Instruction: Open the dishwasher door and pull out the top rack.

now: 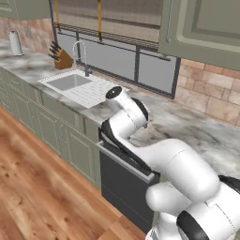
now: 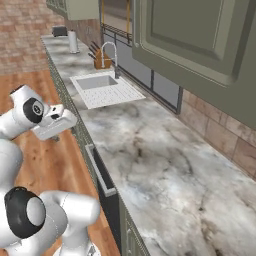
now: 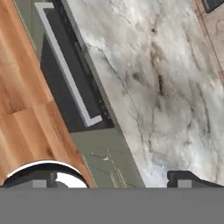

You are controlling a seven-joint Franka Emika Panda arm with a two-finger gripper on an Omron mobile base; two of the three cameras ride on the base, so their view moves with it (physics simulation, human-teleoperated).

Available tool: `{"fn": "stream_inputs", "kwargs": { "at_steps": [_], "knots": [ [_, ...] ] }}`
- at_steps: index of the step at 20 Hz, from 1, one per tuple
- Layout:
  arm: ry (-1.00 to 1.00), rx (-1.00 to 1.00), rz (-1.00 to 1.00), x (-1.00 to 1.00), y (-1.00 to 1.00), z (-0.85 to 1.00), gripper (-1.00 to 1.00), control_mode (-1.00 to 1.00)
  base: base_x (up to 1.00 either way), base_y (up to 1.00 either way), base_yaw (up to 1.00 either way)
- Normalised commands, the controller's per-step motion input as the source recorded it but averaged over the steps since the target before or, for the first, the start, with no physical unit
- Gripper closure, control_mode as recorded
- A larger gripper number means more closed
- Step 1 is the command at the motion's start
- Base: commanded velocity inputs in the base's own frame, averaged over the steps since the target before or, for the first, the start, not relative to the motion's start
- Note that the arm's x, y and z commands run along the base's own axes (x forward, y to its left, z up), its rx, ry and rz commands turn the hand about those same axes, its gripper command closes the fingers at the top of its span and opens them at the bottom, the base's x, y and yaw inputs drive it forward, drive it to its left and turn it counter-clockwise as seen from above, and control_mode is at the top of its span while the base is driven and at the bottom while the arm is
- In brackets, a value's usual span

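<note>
I see the door point(image 3: 65, 94) slightly ajar, running down the upper left of my hand view under the marble counter point(image 3: 166, 87); wood floor point(image 1: 37, 187) fills the lower left. The gripper point(image 3: 114, 179) has its fingertips point(image 3: 183, 178) wide apart, holding nothing. A sink point(image 1: 70, 83) sits upper left in my left base view.

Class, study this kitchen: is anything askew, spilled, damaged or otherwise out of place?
One thing stands out. The dishwasher door sits slightly ajar under the marble counter, its silver handle straight. The sink, knife block and paper towel roll stand in order, and no spill shows on the wooden floor.
</note>
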Motion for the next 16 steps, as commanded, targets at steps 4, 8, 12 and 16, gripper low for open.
{"fn": "stream_inputs", "kwargs": {
  "at_steps": [4, 8, 12, 16],
  "knots": [
    [0.07, -0.24, 0.01, 0.06, 0.57, -0.71, -1.0, -1.0, 0.0, 0.0, 0.0],
    [0.13, -0.07, 0.0, 0.12, 0.14, -0.4, -1.0, -1.0, 0.0, 0.0, 0.0],
    [0.15, -0.09, -0.02, 0.07, 0.04, -0.73, -1.0, -1.0, 0.0, 0.0, 0.0],
    [0.13, -0.08, -0.04, 0.16, 0.03, -0.98, -1.0, -1.0, 0.0, 0.0, 0.0]
  ]
}}
